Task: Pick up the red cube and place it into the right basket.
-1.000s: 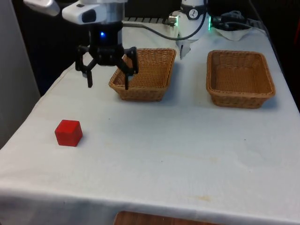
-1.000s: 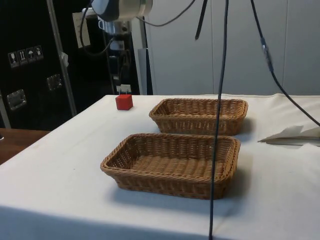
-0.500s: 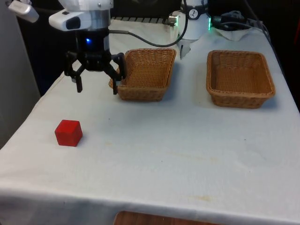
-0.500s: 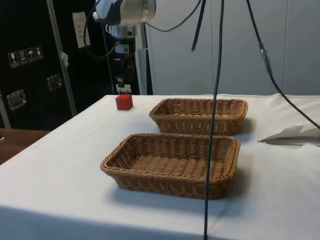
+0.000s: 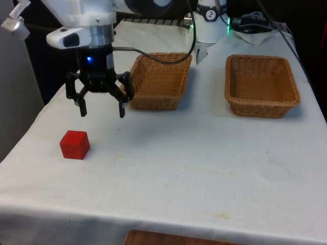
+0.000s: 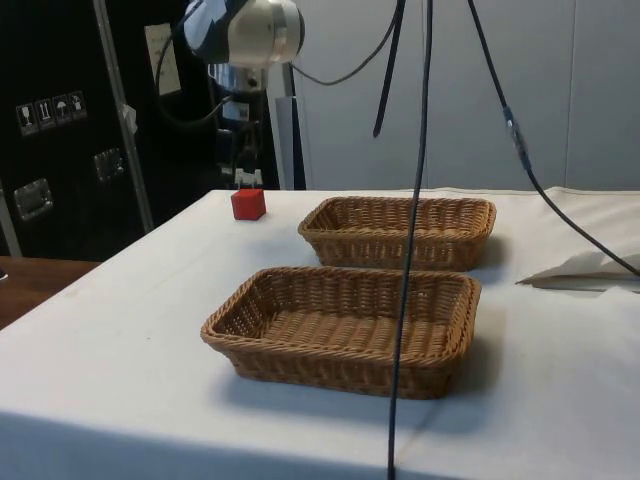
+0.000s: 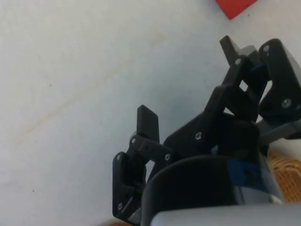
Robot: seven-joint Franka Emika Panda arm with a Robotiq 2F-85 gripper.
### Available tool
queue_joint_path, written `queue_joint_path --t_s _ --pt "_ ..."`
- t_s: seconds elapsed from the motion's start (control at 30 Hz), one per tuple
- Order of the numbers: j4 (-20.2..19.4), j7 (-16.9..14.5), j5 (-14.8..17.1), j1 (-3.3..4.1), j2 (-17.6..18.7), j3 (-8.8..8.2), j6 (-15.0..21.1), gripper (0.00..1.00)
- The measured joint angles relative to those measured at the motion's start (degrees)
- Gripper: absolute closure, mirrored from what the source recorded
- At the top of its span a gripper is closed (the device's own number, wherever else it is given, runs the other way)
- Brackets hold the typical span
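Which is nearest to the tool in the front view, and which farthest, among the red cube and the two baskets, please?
Measured from the open tool:
1. Left basket, just to the tool's right in the front view.
2. Red cube, on the cloth below and left of the tool; close to call with 1.
3. Right basket, far right.

Probably lab: dark cabinets (image 6: 60, 140), hanging cables (image 6: 420, 200).

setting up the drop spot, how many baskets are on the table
2. One basket sits near the table's middle, just to the front view's right of the gripper. The other basket sits farther to the front view's right. Both look empty.
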Motion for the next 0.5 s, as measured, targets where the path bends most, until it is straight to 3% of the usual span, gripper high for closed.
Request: queue_joint_path --t_s 0.5 --pt "6.88 -4.35 6.70 -2.81 7.68 -4.58 -2.12 0.00"
